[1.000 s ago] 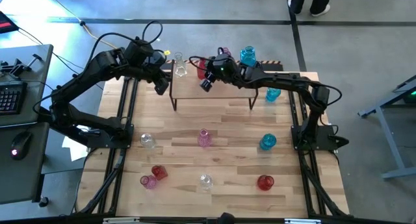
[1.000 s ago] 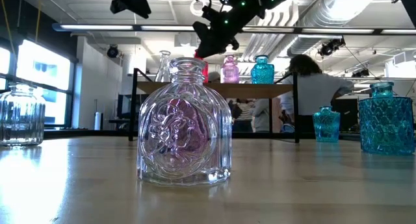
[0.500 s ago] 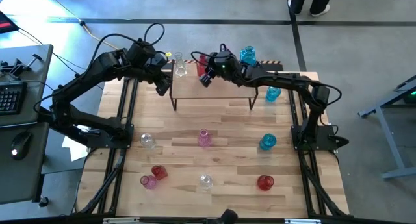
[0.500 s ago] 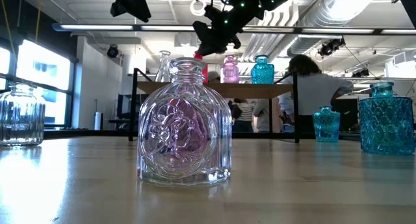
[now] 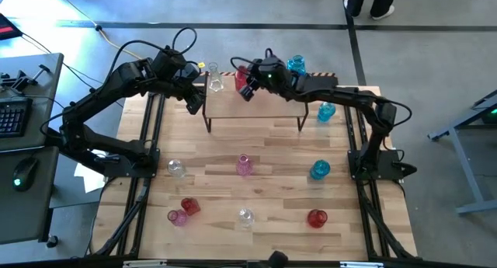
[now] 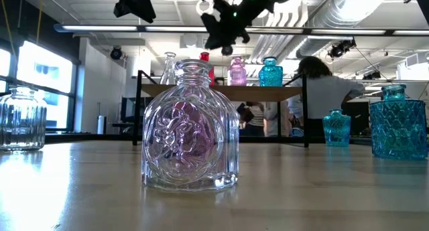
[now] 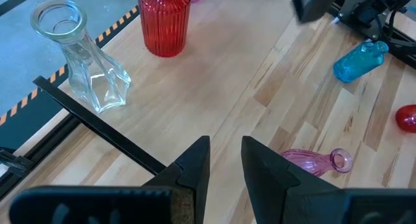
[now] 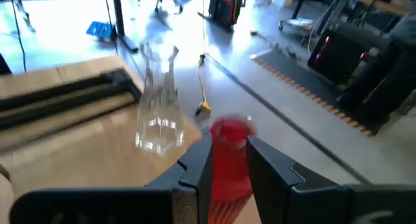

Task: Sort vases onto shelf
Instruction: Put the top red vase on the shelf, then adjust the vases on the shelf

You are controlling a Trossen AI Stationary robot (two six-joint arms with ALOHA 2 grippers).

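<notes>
The right gripper point(image 8: 227, 160) hangs above the shelf point(image 5: 256, 105), its fingers nearly together with only a narrow gap, the red vase clamped between them. The clear vase point(image 8: 158, 100) stands beside that. The left gripper point(image 7: 224, 162) hovers at the shelf's other end, fingers likewise a slit apart but empty; the clear vase and red vase are ahead of it. More vases point(image 5: 244, 165) wait scattered on the desk point(image 5: 272, 221) below both grippers.

red vase point(image 8: 229, 160) partly behind right hand point(image 8: 229, 160) fingers, blurred
</notes>
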